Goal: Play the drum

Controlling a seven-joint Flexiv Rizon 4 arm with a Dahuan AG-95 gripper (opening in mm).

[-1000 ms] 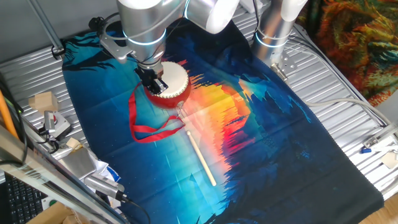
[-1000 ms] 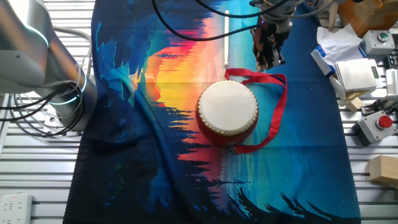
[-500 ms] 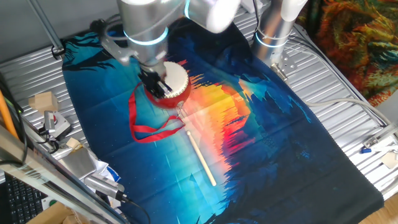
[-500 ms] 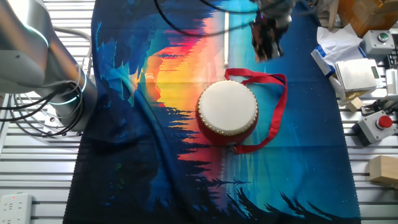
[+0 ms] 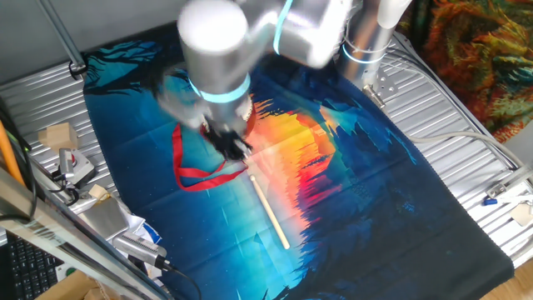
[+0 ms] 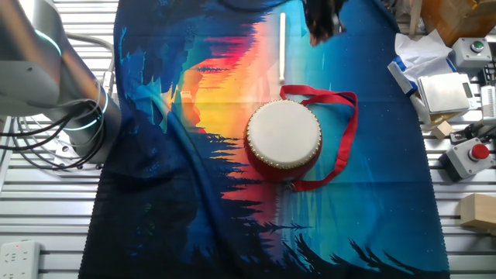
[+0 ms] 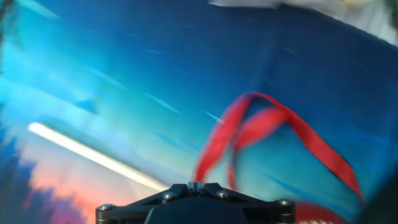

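Note:
The drum point(image 6: 284, 133) sits on the printed cloth, with a cream skin top, red sides and a red ribbon strap point(image 6: 346, 132) looped to its right. In one fixed view the arm hides most of the drum; the ribbon point(image 5: 180, 165) shows to its left. My gripper point(image 6: 322, 23) is blurred by motion, above the cloth beyond the drum and apart from it. It also shows in one fixed view point(image 5: 231, 143). In the hand view my gripper point(image 7: 198, 184) has its fingers together and holds nothing, with the ribbon point(image 7: 249, 130) just ahead. The pale stick point(image 6: 282, 46) lies on the cloth.
The stick also shows in one fixed view point(image 5: 268, 207) and the hand view point(image 7: 93, 155). A red button box point(image 6: 474, 155), papers point(image 6: 434, 74) and a wooden block point(image 6: 474, 213) lie off the cloth's right side. The arm base point(image 6: 74, 116) stands at left.
My gripper has swung away from the drum's edge, past the ribbon toward the stick, moving fast and blurred. The drum, ribbon and stick have not moved.

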